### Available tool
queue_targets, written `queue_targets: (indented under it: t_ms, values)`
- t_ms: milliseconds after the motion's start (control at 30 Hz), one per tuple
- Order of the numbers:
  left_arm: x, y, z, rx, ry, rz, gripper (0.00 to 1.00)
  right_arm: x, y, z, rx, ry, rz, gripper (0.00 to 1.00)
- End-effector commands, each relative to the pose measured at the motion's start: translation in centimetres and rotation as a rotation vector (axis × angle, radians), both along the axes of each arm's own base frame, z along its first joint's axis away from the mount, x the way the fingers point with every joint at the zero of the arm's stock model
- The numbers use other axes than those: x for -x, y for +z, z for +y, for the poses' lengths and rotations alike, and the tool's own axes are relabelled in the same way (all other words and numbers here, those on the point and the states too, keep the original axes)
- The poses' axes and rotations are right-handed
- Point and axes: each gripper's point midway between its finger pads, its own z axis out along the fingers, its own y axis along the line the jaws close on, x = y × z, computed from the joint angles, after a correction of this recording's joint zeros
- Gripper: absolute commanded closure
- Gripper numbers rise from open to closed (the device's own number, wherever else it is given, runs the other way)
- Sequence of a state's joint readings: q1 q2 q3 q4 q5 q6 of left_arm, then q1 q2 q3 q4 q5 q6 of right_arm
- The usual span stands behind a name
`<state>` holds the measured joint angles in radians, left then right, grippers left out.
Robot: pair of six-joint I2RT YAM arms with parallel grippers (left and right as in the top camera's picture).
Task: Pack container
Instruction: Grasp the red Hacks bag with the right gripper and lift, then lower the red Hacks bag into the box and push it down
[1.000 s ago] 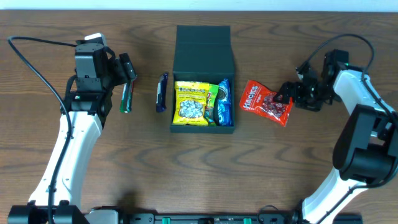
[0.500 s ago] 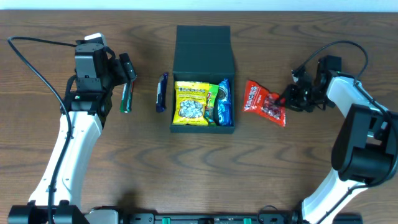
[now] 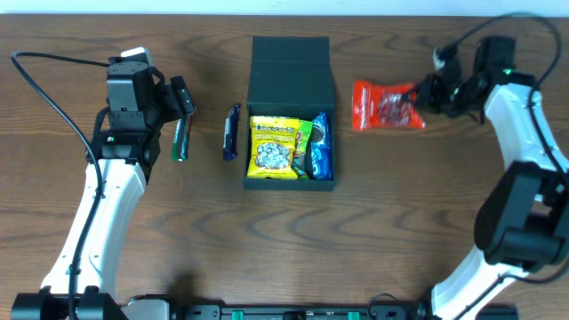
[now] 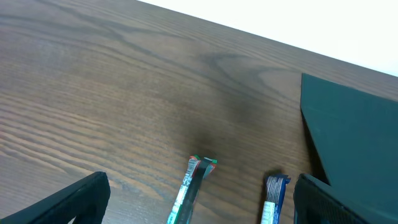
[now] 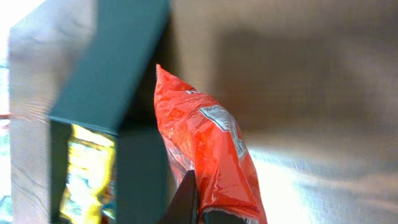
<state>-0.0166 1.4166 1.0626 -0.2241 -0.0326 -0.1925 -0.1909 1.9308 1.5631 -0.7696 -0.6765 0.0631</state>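
clamping the red snack packet (image 3: 385,106) by its right end, the right gripper (image 3: 420,94) is holding it just right of the container (image 3: 291,76); the left gripper (image 3: 183,98) is hovering, fingers spread wide

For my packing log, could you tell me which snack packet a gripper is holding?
The red packet, in the right gripper; the others lie in the box or on the table.
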Motion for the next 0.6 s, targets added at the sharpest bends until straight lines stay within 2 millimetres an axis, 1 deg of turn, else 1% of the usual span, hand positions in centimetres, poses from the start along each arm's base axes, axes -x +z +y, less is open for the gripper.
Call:
queue_targets:
  t_ms: [0, 67, 133, 167, 233, 300, 367, 433, 500, 567]
  values:
    - [-0.4, 1.4, 0.7, -0.044, -0.01, -0.035, 0.05, -0.3, 7.8, 3.7, -0.064, 0.12, -0.195, 0.99]
    - [-0.6, 1.7, 1.5, -0.048, 0.01, -0.049, 0.05, 0.0, 10.2, 5.6, -0.083, 0.171, -0.249, 0.98]
    - [-0.7, 1.9, 2.4, -0.05, 0.033, -0.059, 0.05, 0.5, 11.3, 8.0, -0.089, 0.248, -0.291, 0.99]
    - [-0.7, 2.0, 2.8, -0.05, 0.042, -0.062, 0.05, 0.9, 11.5, 9.2, -0.089, 0.293, -0.309, 0.99]
    - [-0.6, 2.0, 3.7, -0.051, 0.062, -0.062, 0.05, 2.6, 12.0, 12.4, -0.119, 0.45, -0.368, 0.99]
    - [-0.6, 2.0, 4.4, -0.052, 0.078, -0.061, 0.05, 5.2, 12.6, 15.7, -0.173, 0.624, -0.424, 0.99]
    - [-0.5, 2.0, 4.7, -0.053, 0.085, -0.063, 0.05, 7.0, 12.2, 18.0, -0.165, 0.731, -0.444, 0.99]
    - [-0.5, 2.0, 5.0, -0.066, 0.082, -0.062, 0.05, 8.3, 11.2, 19.6, -0.118, 0.804, -0.435, 0.99]
    - [-0.5, 2.1, 5.0, -0.095, 0.061, -0.058, 0.04, 9.4, 10.2, 20.9, -0.071, 0.855, -0.417, 0.99]
    - [-0.5, 2.1, 5.0, -0.111, 0.049, -0.055, 0.05, 10.6, 9.8, 22.1, -0.058, 0.911, -0.415, 0.99]
